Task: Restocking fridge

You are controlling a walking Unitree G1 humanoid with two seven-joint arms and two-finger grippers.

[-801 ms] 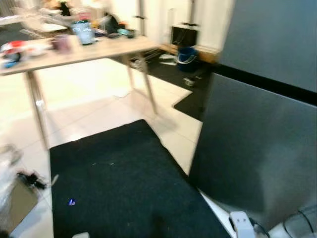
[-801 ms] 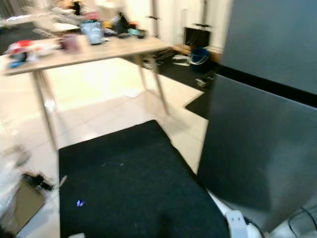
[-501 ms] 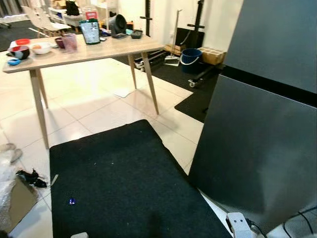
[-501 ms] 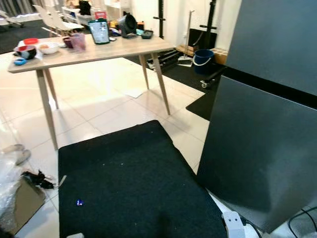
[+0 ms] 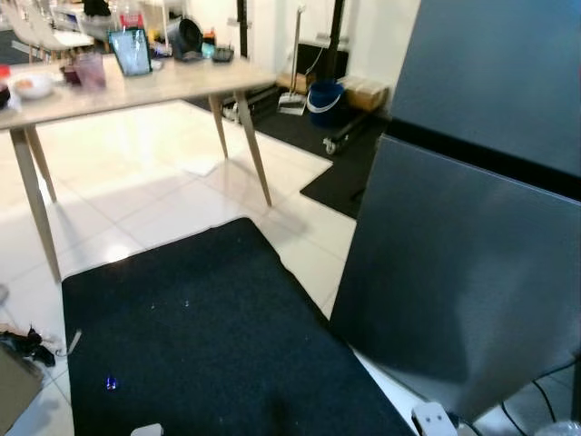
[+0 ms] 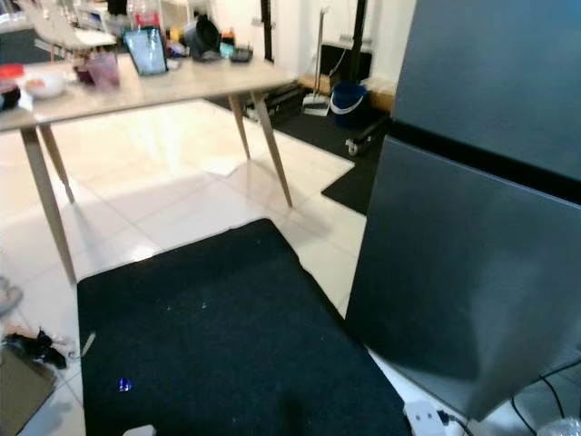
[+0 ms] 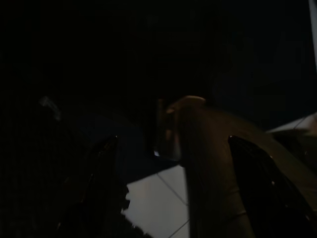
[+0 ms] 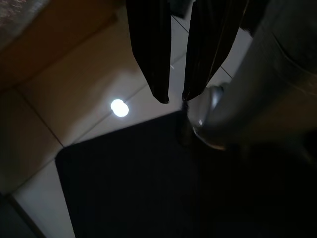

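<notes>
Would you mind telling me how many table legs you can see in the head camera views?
4: one leg at the near left end, one at the near right end, one just behind each. Others may be hidden.

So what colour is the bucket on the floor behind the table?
The bucket is blue, with a pale rim. It shows best in the right eye view.

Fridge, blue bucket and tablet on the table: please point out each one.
fridge [image 5: 472, 272], left eye view, lower door panel.
blue bucket [image 5: 322, 98], left eye view, its side.
tablet [image 6: 145, 51], right eye view, its screen.
</notes>
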